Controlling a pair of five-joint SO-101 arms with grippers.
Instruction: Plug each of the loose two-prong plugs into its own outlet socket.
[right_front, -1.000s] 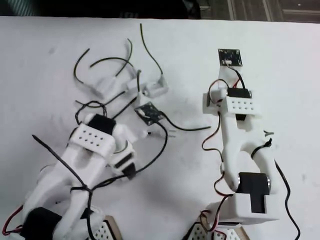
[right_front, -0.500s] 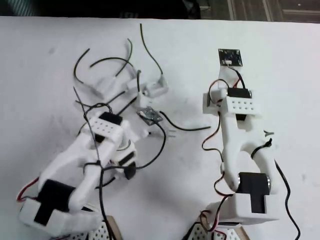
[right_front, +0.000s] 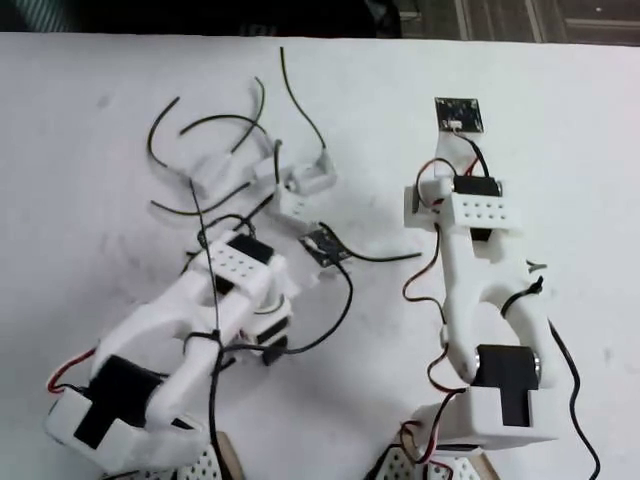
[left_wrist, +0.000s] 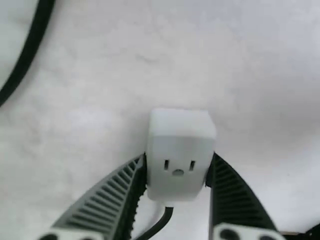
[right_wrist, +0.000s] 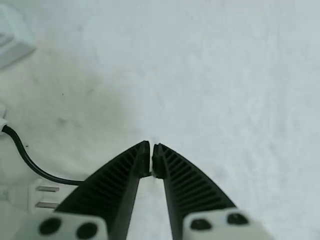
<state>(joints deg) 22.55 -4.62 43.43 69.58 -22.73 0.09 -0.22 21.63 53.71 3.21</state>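
L gripper (left_wrist: 176, 162) clamped on outlet socket (left_wrist: 179, 150), left-centre of table (right_front: 560, 90); slots bare. R gripper (right_wrist: 151, 152) pinched shut, empty; loose two-prong plug (right_wrist: 42, 196) just beside it. Judged: several plugs seated already, one pair left.
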